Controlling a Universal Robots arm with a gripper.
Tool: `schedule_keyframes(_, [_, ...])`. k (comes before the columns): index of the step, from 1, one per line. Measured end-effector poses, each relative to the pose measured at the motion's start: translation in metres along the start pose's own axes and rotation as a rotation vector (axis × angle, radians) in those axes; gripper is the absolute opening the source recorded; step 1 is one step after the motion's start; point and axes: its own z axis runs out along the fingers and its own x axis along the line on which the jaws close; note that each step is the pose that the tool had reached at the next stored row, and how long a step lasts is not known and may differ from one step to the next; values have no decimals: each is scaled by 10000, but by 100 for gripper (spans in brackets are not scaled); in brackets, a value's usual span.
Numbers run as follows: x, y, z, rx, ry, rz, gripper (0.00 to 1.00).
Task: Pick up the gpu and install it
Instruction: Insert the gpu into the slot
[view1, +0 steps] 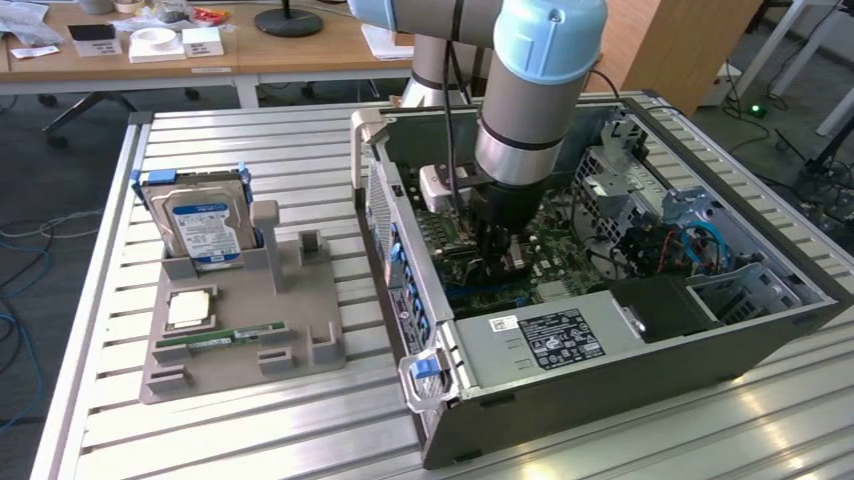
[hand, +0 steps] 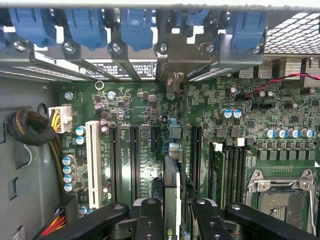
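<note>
- The gpu (hand: 171, 192) stands on edge just above the motherboard (hand: 130, 100), among the long black expansion slots; whether it sits in a slot cannot be told.
- The gripper (hand: 175, 205) has it: the two black fingers (hand: 150, 220) pinch the card between them, one on each face.
- In the exterior view the gripper (view1: 505, 258) hangs from the arm (view1: 534, 100), down inside the open computer case (view1: 574, 400).
- Blue clips (hand: 85, 25) line the case wall beyond the card's far end.
- At nine o'clock from the case in the exterior view, a grey holder tray (view1: 234, 375) on the slatted table (view1: 267, 440) carries an upright hard drive (view1: 200, 228) and a green memory stick (view1: 220, 340).
</note>
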Motion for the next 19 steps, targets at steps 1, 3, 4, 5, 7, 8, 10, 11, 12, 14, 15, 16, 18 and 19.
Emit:
schedule_keyframes(1, [0, 0, 1, 0, 0, 0, 26])
schedule_keyframes(3, [0, 1, 3, 0, 1, -2, 26])
schedule_keyframes(4, [0, 1, 3, -1, 2, -2, 26])
schedule_keyframes(5, [0, 2, 3, 0, 2, -1, 26])
schedule_keyframes(7, [0, 2, 3, 0, 2, 0, 26])
schedule_keyframes(8, [0, 2, 3, 0, 2, 0, 26])
schedule_keyframes(10, [0, 2, 3, -1, 1, 0, 26])
schedule_keyframes(11, [0, 2, 3, -1, 2, -1, 26])
schedule_keyframes(12, [0, 2, 4, 0, 2, 0, 26])
schedule_keyframes(14, [1, 2, 4, -1, 4, -1, 26])
schedule_keyframes(15, [0, 2, 4, -1, 3, 0, 26])
schedule_keyframes(16, [0, 2, 4, -1, 3, -1, 26])
schedule_keyframes(18, [0, 2, 6, 0, 1, -1, 26])
schedule_keyframes(19, [0, 2, 8, 1, 1, 0, 26])
